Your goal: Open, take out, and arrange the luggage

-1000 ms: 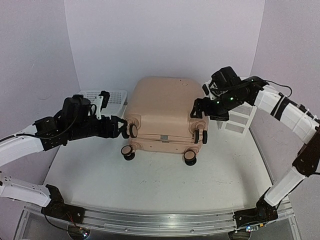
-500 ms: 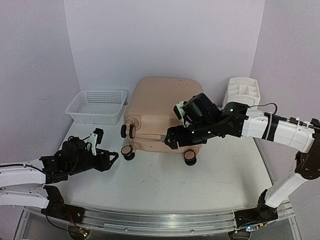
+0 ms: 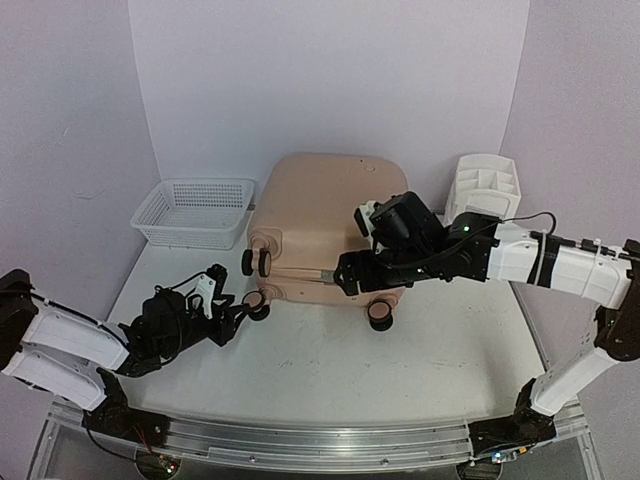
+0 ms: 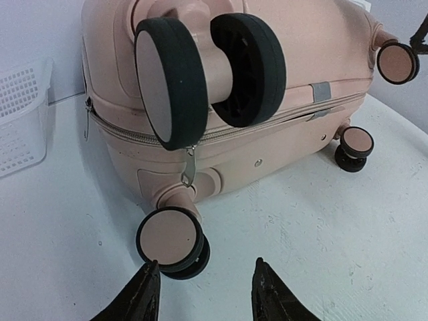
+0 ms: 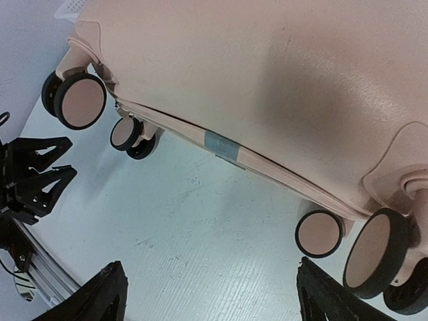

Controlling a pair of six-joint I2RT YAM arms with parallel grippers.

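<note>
The peach-pink luggage [image 3: 320, 215] lies flat at the back middle of the table, zipped shut, its wheeled end facing me. My left gripper [image 3: 236, 318] sits low on the table just in front of the lower left wheel [image 4: 170, 238]. It is open with nothing between its fingers, and the left fingertip [image 4: 148, 281] is almost at the wheel's rim. A metal zipper pull [image 4: 188, 167] hangs on the seam above that wheel. My right gripper [image 3: 352, 277] hovers over the luggage's front seam near a grey tab [image 5: 224, 146], wide open and empty.
A white mesh basket [image 3: 195, 210] stands left of the luggage against the back wall. A white drawer organizer [image 3: 486, 186] stands to its right, behind my right arm. Walls close in on three sides. Bare white tabletop [image 3: 330, 370] lies in front.
My left arm dropped from the upper left wheel to the table and moved in toward the lower left wheel, jaws narrowing. My right arm swung from the luggage's right corner to its front middle.
</note>
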